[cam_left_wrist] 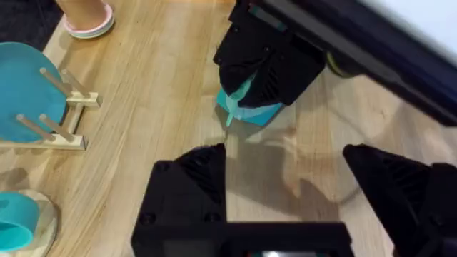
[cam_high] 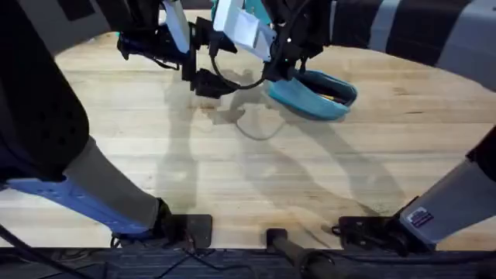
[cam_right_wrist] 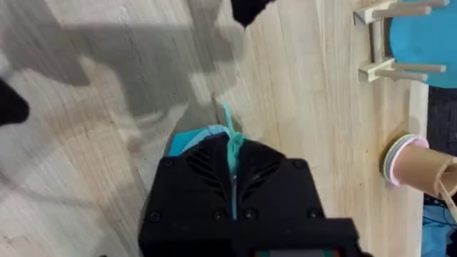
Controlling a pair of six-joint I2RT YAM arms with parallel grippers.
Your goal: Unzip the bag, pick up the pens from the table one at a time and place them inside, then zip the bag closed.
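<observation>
the teal-blue soft fabric pencil pouch (cam_high: 314, 94) lies toward the far side of the light wooden butcher-block table (cam_high: 256, 178), a little right of the middle, and its zipper gapes open along the top with something yellowish and dark showing inside. the right gripper (cam_right_wrist: 232, 182) sits right on the pouch's near end, black fingers pressed together on a thin teal pull tab (cam_right_wrist: 228, 135) that sticks out between them. from the left wrist view that same gripper hangs over the pouch's end (cam_left_wrist: 250, 111), tab dangling. the left gripper (cam_left_wrist: 285, 185) hovers just beside it over bare wood, fingers spread wide, nothing between them. off at the table's edge stands a wooden peg rack with a teal plate (cam_left_wrist: 21, 93).
</observation>
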